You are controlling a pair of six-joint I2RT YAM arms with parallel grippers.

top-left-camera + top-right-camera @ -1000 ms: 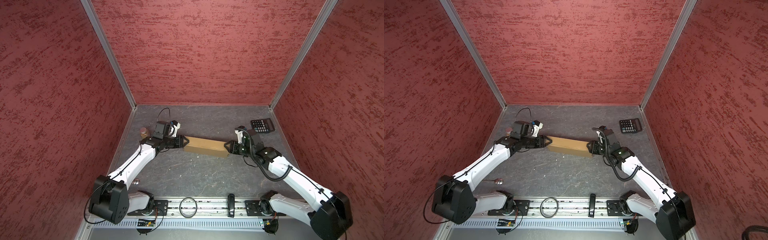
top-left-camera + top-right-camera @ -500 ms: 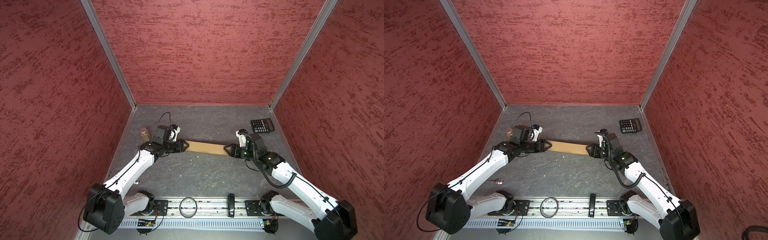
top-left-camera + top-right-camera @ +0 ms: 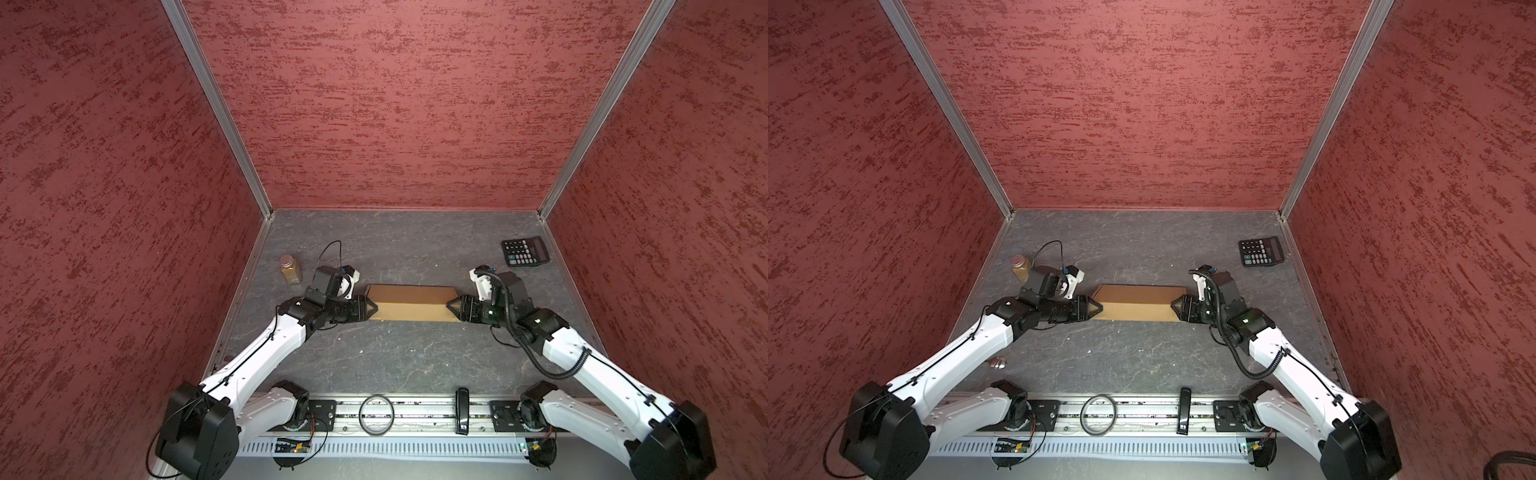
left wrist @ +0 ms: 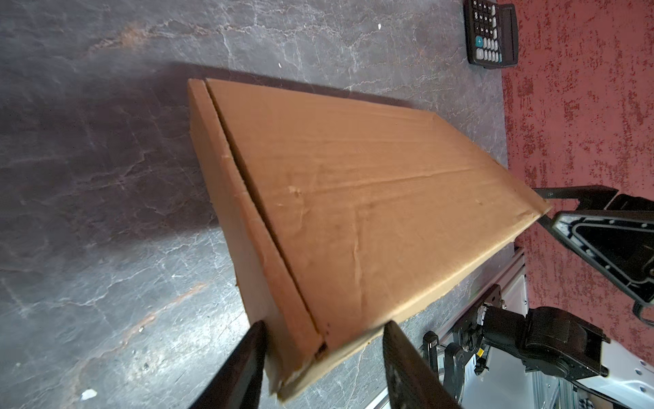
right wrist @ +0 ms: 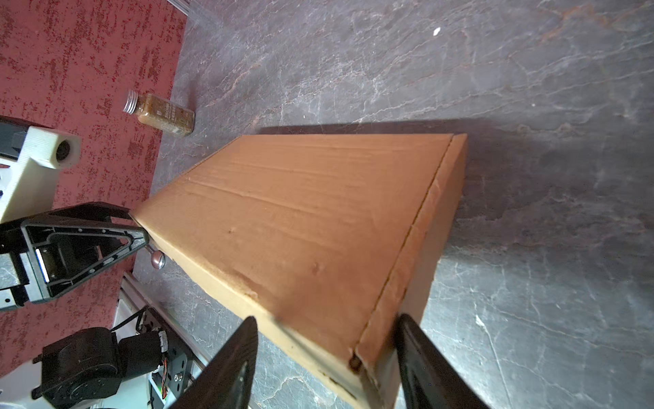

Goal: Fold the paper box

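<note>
The paper box is held up over about the middle of the counter, its long side running from left to right. At its left end we see the left gripper, at its right end the right gripper; each end of the box sits between two fingers. Behind the left gripper, near the left wall, a jar stands upright. A calculator lies in the far right corner, well apart from the box. Along the front edge of the counter runs a rail; on it we find a ring and, to its right, a stick-shaped thing.
</note>
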